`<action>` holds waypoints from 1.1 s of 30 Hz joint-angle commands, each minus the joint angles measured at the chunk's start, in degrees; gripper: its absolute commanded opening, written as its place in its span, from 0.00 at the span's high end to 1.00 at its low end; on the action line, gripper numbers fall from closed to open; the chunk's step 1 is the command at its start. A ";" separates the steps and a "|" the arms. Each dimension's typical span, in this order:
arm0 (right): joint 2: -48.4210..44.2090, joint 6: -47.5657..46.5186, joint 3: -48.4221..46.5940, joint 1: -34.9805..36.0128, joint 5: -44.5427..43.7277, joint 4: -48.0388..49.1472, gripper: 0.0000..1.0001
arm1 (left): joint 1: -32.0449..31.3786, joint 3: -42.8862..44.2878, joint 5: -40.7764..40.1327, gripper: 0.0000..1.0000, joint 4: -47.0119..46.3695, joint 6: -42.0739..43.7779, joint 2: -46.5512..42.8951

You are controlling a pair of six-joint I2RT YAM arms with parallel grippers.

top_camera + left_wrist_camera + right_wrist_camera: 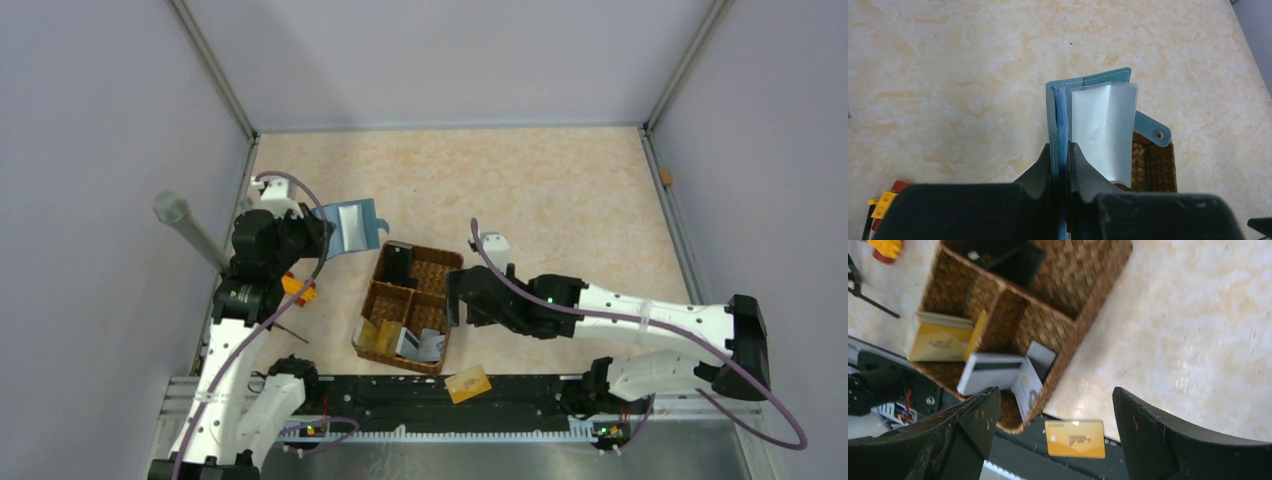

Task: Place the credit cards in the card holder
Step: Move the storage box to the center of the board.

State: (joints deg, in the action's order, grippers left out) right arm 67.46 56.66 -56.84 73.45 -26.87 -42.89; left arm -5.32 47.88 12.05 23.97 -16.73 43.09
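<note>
My left gripper (322, 232) (1060, 150) is shut on the teal card holder (352, 226) (1098, 120), held open above the table at the left, its clear sleeve and stud tab showing. My right gripper (455, 298) (1055, 410) is open and empty, over the near right side of the wicker basket (408, 306) (1073, 295). A gold card (468, 383) (1075, 438) lies on the black rail by the table's near edge. More gold cards (378, 337) (940, 337) and white-grey cards (420, 345) (990, 372) stand in the basket's near compartments.
A black object (400, 262) (1013, 260) sits in the basket's far compartment. A yellow-and-red toy block (297, 288) (883, 202) lies left of the basket under the left arm. A grey cylinder (185, 225) stands at the far left.
</note>
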 commanded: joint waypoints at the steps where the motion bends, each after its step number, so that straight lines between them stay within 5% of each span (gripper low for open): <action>1: 4.24 -15.37 -6.02 -5.68 0.02 6.34 0.17 | 0.24 -0.29 -1.12 1.00 -3.31 0.82 -0.73; 13: 19.18 -51.43 -11.13 -25.34 14.48 23.35 0.24 | 0.48 -0.24 -5.35 1.00 -2.37 0.52 -0.90; 22: 31.44 -62.12 -20.22 -30.81 30.89 25.96 0.40 | 1.25 -0.04 -4.82 1.00 -2.26 0.47 -0.64; 33: 39.64 -64.27 -26.38 -30.96 42.68 22.20 0.55 | 2.22 0.04 -3.75 1.00 -2.26 0.08 -0.73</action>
State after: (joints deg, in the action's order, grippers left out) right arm 105.78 -5.76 -79.99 42.57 9.58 -20.27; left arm -3.66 47.55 7.75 24.03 -16.53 42.89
